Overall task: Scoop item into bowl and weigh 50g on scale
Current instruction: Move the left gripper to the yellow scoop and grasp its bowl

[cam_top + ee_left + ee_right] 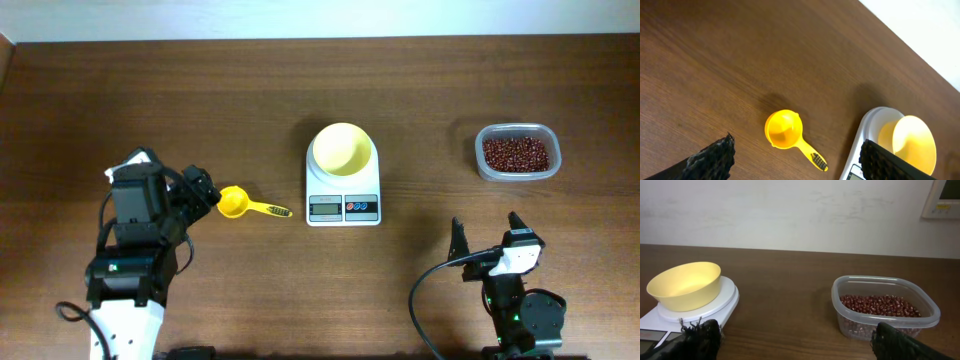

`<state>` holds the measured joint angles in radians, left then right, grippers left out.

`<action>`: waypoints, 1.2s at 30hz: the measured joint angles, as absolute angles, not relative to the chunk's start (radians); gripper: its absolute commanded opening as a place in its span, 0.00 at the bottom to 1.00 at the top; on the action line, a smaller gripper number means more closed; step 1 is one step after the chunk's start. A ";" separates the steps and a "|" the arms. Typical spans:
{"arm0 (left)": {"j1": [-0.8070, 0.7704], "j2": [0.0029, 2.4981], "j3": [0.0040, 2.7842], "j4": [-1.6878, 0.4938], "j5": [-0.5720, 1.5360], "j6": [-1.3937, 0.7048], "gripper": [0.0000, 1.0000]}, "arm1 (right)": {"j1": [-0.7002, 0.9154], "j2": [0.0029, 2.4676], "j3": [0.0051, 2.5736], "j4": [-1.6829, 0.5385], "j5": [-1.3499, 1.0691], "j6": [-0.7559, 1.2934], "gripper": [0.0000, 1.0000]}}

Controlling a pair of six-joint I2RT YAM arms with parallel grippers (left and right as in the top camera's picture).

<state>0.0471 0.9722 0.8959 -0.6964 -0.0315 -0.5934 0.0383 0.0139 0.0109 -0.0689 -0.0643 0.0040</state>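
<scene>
Bowl [343, 148] sits on scale [343, 197]. Left of scale lies the scoop [240, 204], left gripper [205, 190] released beside it. Right of scale, right gripper [486, 222] stands released, holding nothing.

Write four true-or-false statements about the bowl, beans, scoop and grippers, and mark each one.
1. The pale yellow bowl sits on the white scale. True.
2. The bowl holds beans. False: it is empty; the reddish-brown beans are in the clear container.
3. The left gripper grips the yellow scoop. False: the scoop lies on the table, and the jaws stand open, clear of it.
4. The right gripper is open and empty. True.
</scene>
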 measured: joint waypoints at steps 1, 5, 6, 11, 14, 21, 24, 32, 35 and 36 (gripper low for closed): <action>0.047 0.984 0.896 -0.696 -0.034 -0.606 0.84 | 0.038 0.014 0.011 -0.068 -0.064 0.004 0.99; 0.047 1.051 0.896 -0.696 -0.035 -0.649 0.89 | 0.038 0.014 0.011 -0.069 -0.064 0.004 0.99; 0.047 1.070 0.896 -0.697 -0.035 -0.657 0.89 | 0.038 0.014 0.011 -0.069 -0.064 0.004 0.99; 0.047 1.145 0.896 -0.700 -0.035 -0.695 1.00 | 0.038 0.014 0.011 -0.069 -0.064 0.004 0.99; 0.047 1.186 0.896 -0.699 -0.035 -0.701 0.96 | 0.038 0.014 0.011 -0.069 -0.064 0.004 0.99; 0.047 1.233 0.896 -0.746 -0.030 -0.705 0.73 | 0.038 0.014 0.011 -0.069 -0.064 0.004 0.99; 0.047 1.235 0.896 -0.749 -0.023 -0.739 0.65 | 0.038 0.014 0.011 -0.069 -0.064 0.004 0.99; 0.047 1.459 0.894 -0.648 0.035 -0.909 0.51 | 0.038 0.014 0.011 -0.069 -0.064 0.004 0.99; 0.047 1.531 0.894 -0.612 0.072 -0.917 0.47 | 0.038 0.014 0.011 -0.069 -0.064 0.004 0.99; 0.047 1.551 0.894 -0.610 0.083 -0.919 0.46 | 0.038 0.014 0.011 -0.069 -0.064 0.004 0.99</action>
